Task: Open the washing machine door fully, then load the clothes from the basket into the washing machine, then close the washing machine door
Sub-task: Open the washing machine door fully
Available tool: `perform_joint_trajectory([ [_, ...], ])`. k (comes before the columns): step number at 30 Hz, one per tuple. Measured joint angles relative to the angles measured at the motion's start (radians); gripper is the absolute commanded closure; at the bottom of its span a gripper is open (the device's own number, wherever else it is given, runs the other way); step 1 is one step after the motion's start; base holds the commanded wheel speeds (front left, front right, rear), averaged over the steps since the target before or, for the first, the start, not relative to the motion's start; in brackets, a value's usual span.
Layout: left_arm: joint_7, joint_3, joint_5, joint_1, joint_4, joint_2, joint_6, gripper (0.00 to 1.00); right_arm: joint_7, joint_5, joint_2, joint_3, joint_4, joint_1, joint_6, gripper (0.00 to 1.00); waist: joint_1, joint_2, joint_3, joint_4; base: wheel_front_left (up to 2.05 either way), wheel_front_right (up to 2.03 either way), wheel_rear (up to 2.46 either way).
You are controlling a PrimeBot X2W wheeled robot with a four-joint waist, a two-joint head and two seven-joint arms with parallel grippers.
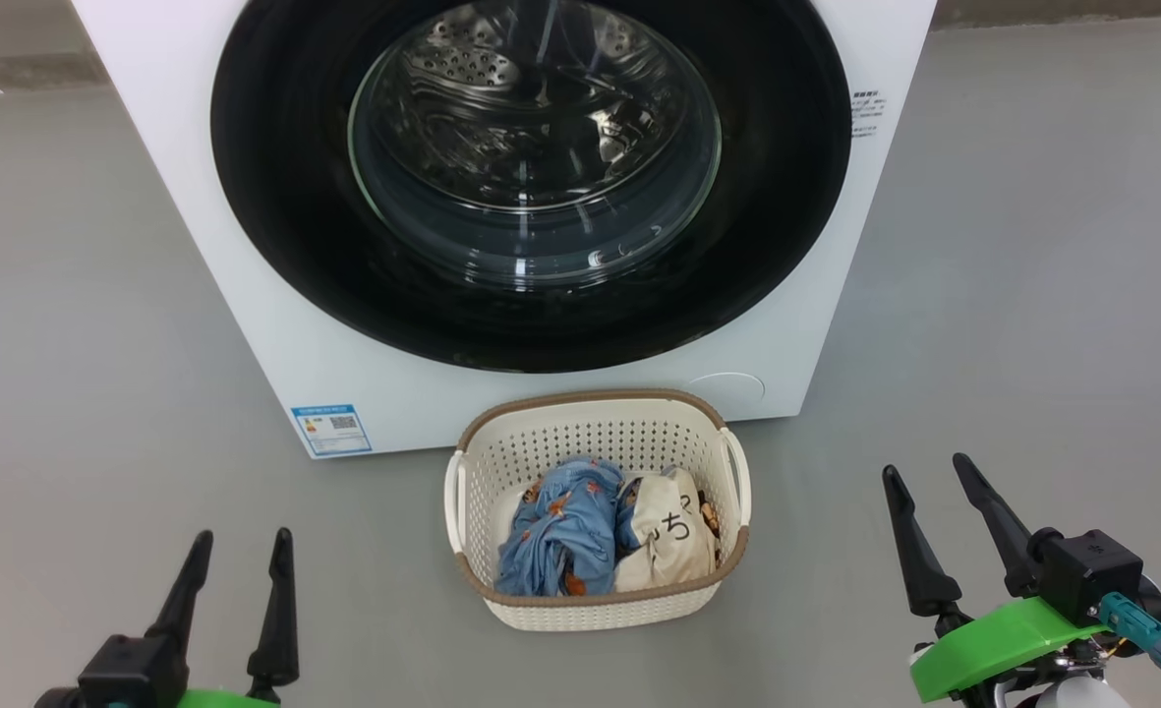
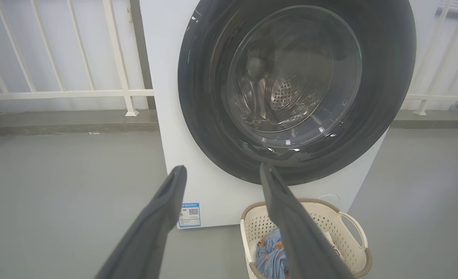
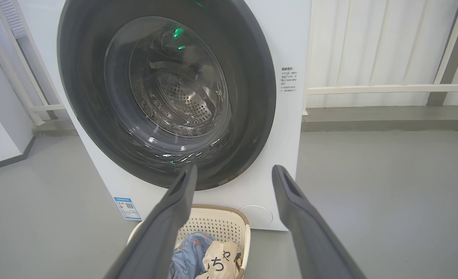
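The white washing machine [image 1: 275,324] stands ahead with its round black-rimmed door [image 1: 275,197] shut flat against the front; the steel drum shows through the glass. The cream basket [image 1: 501,462] sits on the floor just before it, holding the clothes: a light blue garment [image 1: 560,536] and a cream one [image 1: 664,541]. My left gripper [image 1: 244,539] hovers open at the lower left, well short of the basket. My right gripper [image 1: 926,470] is open at the lower right. Both are empty. The door [image 2: 205,97] [image 3: 252,97] and basket [image 2: 349,228] [image 3: 221,224] also appear past each gripper [image 2: 221,170] [image 3: 232,168].
Grey floor [image 1: 1013,295] spreads to both sides of the machine. A white railing [image 2: 58,93] and a low kerb run behind it, and a white panelled wall [image 3: 368,50] stands to the right. A blue label [image 1: 330,429] marks the machine's lower left corner.
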Motion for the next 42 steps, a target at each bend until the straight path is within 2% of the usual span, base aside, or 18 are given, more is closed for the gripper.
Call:
perform_joint_trajectory([
  [7,0.0,0.018,0.02,-0.025,0.0,-0.003,0.0,0.0,0.0,-0.002,0.006,0.0,-0.008,0.0,0.0,0.0,0.0001,0.0,0.03,-0.003,0.73,0.73,-1.46],
  [26,0.0,0.014,0.02,-0.06,0.0,-0.005,0.0,0.0,0.0,-0.015,0.013,-0.01,-0.011,-0.007,0.0,0.0,0.0001,0.0,0.064,-0.011,1.22,1.22,-2.44],
  [31,0.0,0.008,-0.034,-0.061,-0.001,-0.009,0.0,0.0,0.0,-0.015,0.013,-0.015,-0.011,-0.007,0.0,0.0,0.0,0.0,0.066,-0.009,1.1,1.1,-2.21],
  [42,0.0,-0.003,-0.04,-0.061,-0.001,-0.009,0.0,0.0,0.0,-0.015,0.013,-0.015,-0.007,-0.028,0.0,0.0,0.0,0.0,0.07,-0.006,0.48,0.48,-0.96],
])
